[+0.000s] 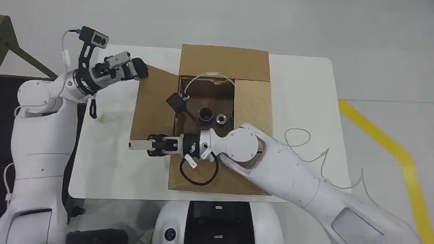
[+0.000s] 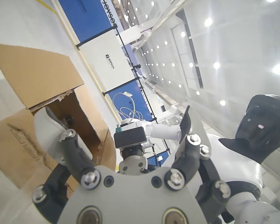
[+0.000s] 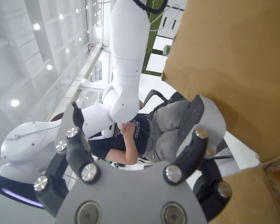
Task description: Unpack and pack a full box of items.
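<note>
Left gripper (image 1: 141, 69) and right gripper (image 1: 142, 144) sit by the box (image 1: 224, 64) flap, jaws open, empty. Unpacking looks due: reach inside for an item (image 1: 203, 114).

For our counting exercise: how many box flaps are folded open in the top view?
4: far flap, left flap, right flap, near flap partly under an arm.

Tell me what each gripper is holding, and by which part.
Nothing. The left gripper and right gripper are both open and empty; a cardboard flap lies beside the right one.
</note>
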